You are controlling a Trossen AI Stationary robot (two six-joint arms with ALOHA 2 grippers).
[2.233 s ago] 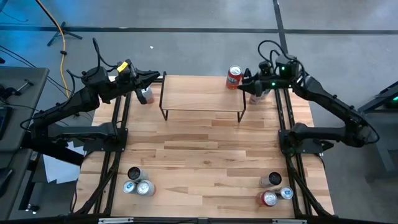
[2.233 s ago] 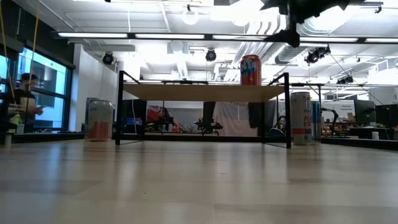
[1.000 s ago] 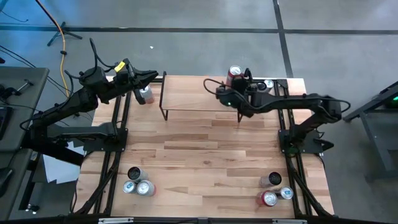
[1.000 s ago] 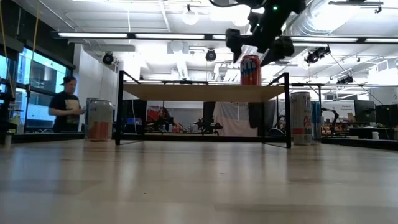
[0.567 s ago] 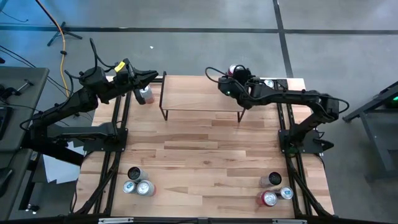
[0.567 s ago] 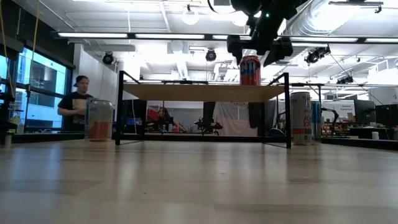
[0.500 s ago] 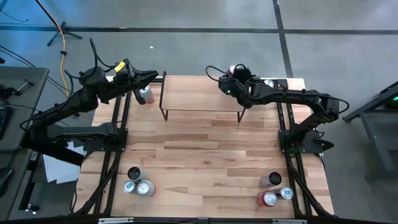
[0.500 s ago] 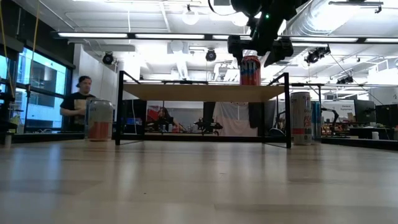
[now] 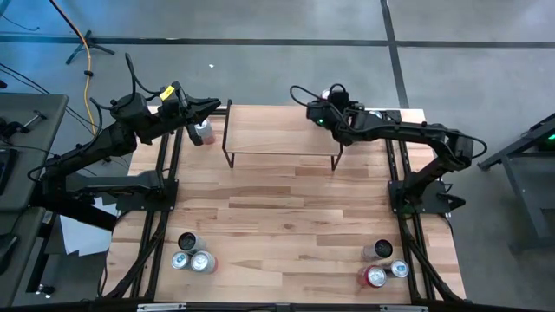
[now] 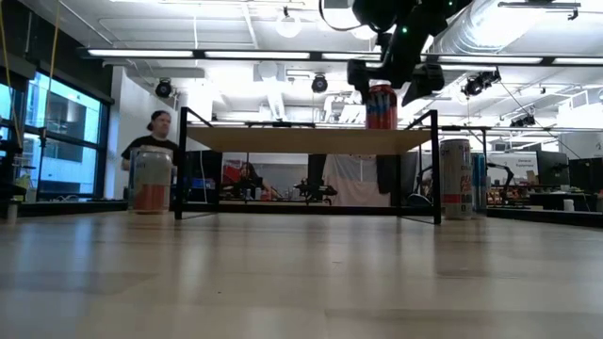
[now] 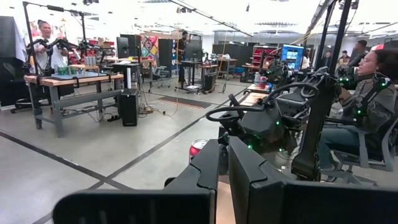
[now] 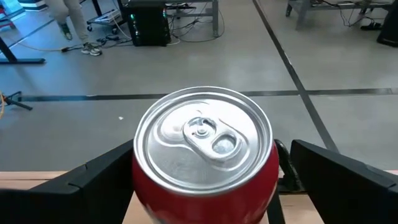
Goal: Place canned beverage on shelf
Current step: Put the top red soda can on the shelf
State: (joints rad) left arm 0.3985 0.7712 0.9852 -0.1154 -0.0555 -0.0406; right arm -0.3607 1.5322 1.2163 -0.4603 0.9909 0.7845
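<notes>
From above, your right gripper is over the back right corner of the shelf, hiding the red can beneath it. A second can stands just beyond the gripper on the worktop, toward the right edge. Your left gripper is parked off the shelf's left end, pointing at it, with a can just beside and under its wrist. Two clusters of cans sit at the near corners of the worktop, well away from both grippers.

In the low view the red can stands upright on the shelf top, near its right end. Your right gripper's fingers hang on either side of the can's upper part, spread wide and not visibly pressing on it. A tall can stands on the worktop below and right of the gripper; another can is far to its left, past the shelf's legs. A person is behind that can.

Through the left wrist view, your left gripper's two fingers are closed together with nothing between them. Straight ahead you see the red can and the right arm over it.

In the right wrist view the red can's silver lid fills the gap between the open fingers, with clear space showing only on the right side.
</notes>
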